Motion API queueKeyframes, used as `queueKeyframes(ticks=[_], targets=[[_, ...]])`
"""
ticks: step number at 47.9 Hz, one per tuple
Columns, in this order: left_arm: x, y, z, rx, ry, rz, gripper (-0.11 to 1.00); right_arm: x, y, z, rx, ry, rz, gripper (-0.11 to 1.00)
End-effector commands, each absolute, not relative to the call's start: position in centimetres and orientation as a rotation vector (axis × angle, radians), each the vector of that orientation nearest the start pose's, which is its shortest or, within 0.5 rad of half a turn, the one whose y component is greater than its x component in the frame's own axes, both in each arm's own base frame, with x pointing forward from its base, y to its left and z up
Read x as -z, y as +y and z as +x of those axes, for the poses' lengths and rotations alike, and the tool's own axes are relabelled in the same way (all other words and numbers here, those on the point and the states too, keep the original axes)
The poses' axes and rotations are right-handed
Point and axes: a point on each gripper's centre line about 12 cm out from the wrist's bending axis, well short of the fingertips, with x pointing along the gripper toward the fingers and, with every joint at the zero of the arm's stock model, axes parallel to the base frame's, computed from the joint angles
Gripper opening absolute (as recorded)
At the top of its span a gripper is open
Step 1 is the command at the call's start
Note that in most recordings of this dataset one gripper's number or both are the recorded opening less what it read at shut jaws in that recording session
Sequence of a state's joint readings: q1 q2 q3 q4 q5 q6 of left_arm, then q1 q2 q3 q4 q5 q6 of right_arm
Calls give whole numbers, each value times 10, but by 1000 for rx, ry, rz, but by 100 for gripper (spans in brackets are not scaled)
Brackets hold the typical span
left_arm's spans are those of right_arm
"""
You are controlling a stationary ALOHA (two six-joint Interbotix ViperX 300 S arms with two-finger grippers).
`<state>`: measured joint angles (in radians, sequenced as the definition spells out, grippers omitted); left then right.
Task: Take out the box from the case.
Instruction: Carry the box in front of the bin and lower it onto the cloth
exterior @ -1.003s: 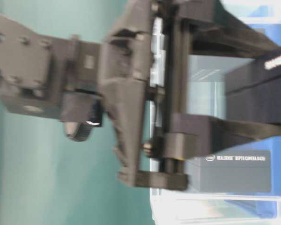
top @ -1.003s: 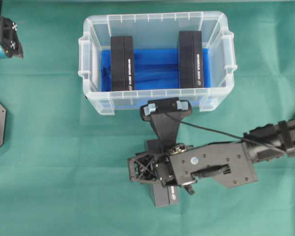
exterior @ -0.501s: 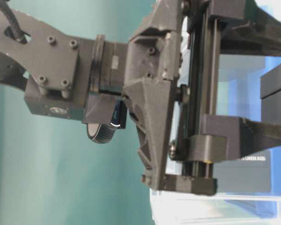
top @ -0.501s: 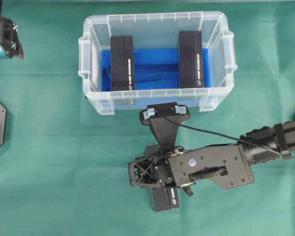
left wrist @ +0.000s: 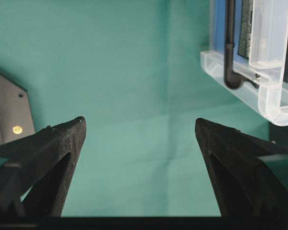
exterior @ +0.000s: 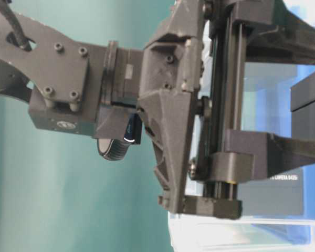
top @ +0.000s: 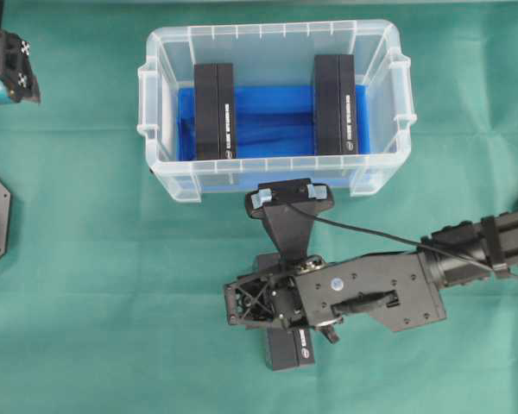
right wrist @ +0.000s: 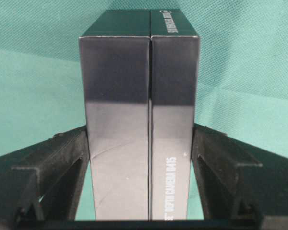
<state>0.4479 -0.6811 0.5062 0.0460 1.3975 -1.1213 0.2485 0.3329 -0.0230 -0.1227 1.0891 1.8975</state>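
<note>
Right claw clamped on black box near the case; two boxes inside; left claw wide, far left.

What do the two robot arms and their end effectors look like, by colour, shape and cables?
Both are matte black. The right end effector has flat, tapering fingers; a thin black cable crosses its arm. The left end effector has pointed fingers; light blue tape marks its mount.

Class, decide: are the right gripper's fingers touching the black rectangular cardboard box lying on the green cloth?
Touching. The right wrist view shows both fingers pressed flush against the sides of the black rectangular cardboard box, with no gap.
</note>
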Motion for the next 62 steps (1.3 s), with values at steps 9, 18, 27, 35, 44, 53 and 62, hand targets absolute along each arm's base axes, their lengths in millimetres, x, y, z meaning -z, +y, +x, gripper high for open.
queueKeyframes(ticks=[9, 18, 27, 35, 44, 53, 62], targets=[[-343, 89, 172, -1070, 842, -1189, 96, -208, 93, 448, 1149, 924, 1298, 82], [-343, 89, 172, -1067, 838, -1189, 96, -214, 91, 450, 1143, 896, 1292, 94], [-343, 88, 172, -1067, 838, -1188, 96, -220, 91, 451, 1134, 890, 1298, 93], [-343, 88, 171, -1066, 837, -1188, 96, -230, 91, 449, 1125, 882, 1305, 93], [-344, 88, 171, -1063, 831, -1188, 96, -249, 90, 443, 1135, 883, 1298, 93], [-343, 88, 171, -1064, 834, -1188, 96, -278, 86, 439, 1125, 848, 1297, 93], [-344, 88, 171, -1065, 831, -1191, 96, -314, 79, 434, 1118, 812, 1258, 93]])
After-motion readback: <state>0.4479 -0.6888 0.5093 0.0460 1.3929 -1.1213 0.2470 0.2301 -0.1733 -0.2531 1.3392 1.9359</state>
